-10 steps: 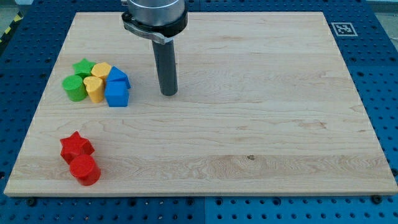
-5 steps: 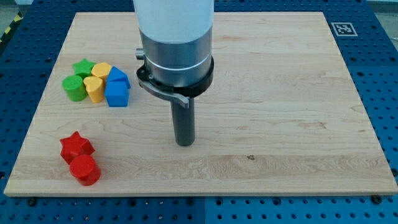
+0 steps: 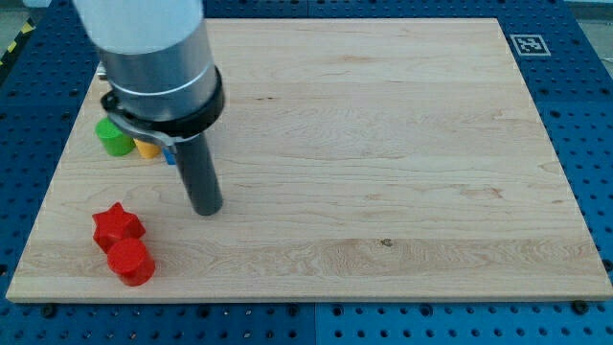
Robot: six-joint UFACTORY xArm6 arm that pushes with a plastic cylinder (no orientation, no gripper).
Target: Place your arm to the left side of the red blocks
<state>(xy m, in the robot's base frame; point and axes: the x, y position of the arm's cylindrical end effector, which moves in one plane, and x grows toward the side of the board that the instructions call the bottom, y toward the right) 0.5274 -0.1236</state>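
Observation:
Two red blocks sit near the board's bottom left: a red star [image 3: 117, 224] and a red cylinder [image 3: 130, 262] just below it, touching. My tip [image 3: 207, 208] rests on the board to the right of the red star, a short gap away. The arm's wide body hides much of the block cluster at the view's upper left.
A green cylinder [image 3: 115, 139], a yellow block [image 3: 147, 148] and a sliver of a blue block [image 3: 170, 156] peek out below the arm body at the upper left. The wooden board [image 3: 383, 192] lies on a blue perforated table. A marker tag [image 3: 528, 44] sits at the top right corner.
My tip first moved down and right, then swung left toward the red blocks. The arm body now covers most of the green, yellow and blue cluster. No block has moved.

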